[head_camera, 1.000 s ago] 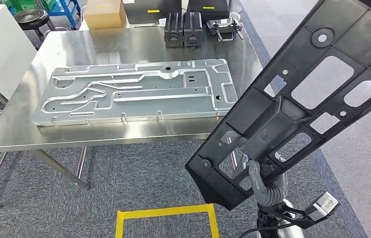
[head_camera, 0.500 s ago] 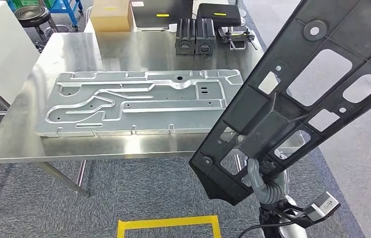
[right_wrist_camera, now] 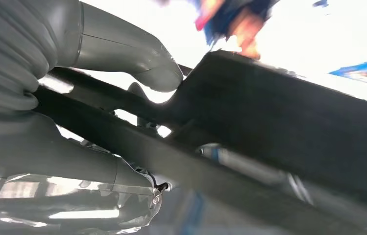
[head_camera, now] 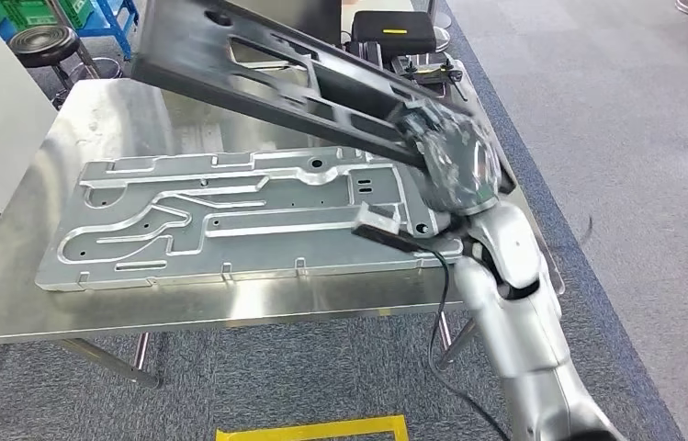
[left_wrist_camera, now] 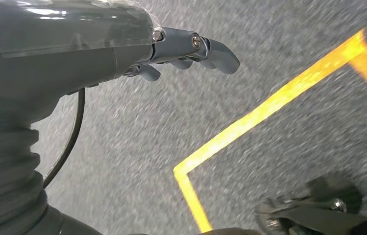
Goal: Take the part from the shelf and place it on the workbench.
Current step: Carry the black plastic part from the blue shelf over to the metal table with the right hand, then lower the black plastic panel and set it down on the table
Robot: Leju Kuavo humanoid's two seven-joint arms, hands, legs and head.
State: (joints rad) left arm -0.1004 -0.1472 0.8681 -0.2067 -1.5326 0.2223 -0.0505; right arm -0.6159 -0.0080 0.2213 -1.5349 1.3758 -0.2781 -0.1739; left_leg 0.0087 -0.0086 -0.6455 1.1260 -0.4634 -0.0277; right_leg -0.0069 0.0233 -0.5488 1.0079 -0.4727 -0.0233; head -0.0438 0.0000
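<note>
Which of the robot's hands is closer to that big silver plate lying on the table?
The right. The right hand holds the black part in the air just above the silver plate. The left hand hangs low over the grey carpet beside yellow floor tape, away from the table.

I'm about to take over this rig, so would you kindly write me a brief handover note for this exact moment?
Right hand: grips the black part by one end, holding it tilted above the workbench and the silver plate lying on it.
Left hand: holds nothing, hanging over the carpet by the yellow floor tape.
Done: part carried to the workbench.
Still to do: lower it, set it down, let go.
</note>
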